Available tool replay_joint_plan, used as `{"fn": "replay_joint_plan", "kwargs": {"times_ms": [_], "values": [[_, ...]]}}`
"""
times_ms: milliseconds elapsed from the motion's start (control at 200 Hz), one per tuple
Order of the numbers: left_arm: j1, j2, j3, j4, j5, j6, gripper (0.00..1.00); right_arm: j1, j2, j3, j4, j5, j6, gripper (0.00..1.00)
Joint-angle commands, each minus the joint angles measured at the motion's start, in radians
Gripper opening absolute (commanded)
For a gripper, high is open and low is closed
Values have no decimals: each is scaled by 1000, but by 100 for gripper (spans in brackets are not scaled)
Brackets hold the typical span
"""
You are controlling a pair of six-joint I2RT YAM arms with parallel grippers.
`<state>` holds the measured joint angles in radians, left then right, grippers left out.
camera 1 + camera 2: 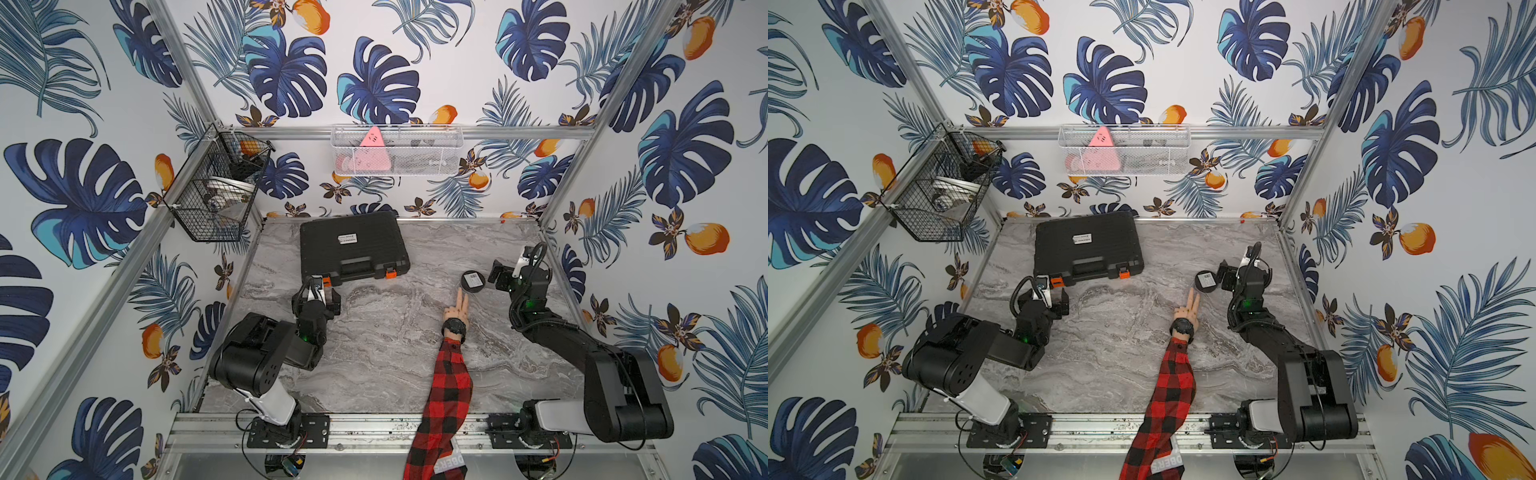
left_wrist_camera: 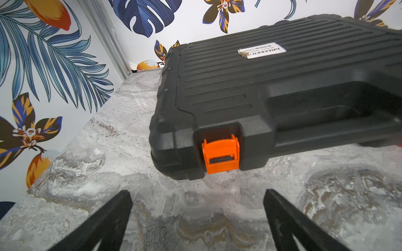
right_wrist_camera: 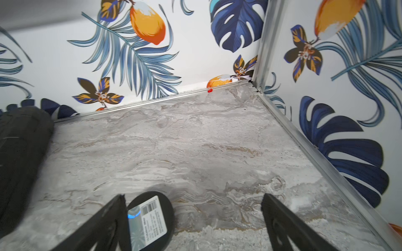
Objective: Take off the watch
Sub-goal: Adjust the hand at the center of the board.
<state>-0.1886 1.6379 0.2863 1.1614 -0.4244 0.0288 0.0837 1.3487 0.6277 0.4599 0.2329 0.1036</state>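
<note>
In both top views the watch [image 1: 455,326] is strapped round the wrist of a mannequin hand [image 1: 456,309], right of the middle of the surface [image 1: 365,374]. It sits between the hand, whose two extended fingers point far, and the cuff of a plaid sleeve [image 1: 449,382] that trails off the near edge. The forearm lies flat, so the dark face is turned upward where it can be reached from above. Neither arm is at it. The left tool [image 1: 323,291] hangs well to the left, just near of a black case [image 1: 353,249], and the right tool [image 1: 508,266] hangs far and right of the hand, just beside a round black puck [image 1: 473,281]. Both are clear of the wrist, so the task seems not yet begun. In the left wrist view the two dark fingers [image 2: 104,223] are spread wide with only bare marble between them, and the case's orange latch [image 2: 220,155] is straight ahead. The watch does not show here. In the right wrist view that tool's fingers [image 3: 289,226] are likewise spread and pinch nothing. The labelled puck shows between them, just inside the left one, but lies below them on the surface. The watch is out of sight here as well, so either arm would need to swing toward the wrist first.
</note>
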Motion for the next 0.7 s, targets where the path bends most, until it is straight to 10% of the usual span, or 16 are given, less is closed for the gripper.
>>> {"fn": "replay_joint_plan", "kwargs": {"times_ms": [0, 210, 696], "values": [[5, -9, 9, 13, -7, 11, 99, 15, -32, 50, -266, -55, 43, 100], [22, -44, 49, -92, 6, 10, 99, 53, -93, 129, -455, -182, 115, 100], [-71, -272, 551, -1234, -50, -247, 99, 119, -91, 173, -666, -237, 187, 100]]}}
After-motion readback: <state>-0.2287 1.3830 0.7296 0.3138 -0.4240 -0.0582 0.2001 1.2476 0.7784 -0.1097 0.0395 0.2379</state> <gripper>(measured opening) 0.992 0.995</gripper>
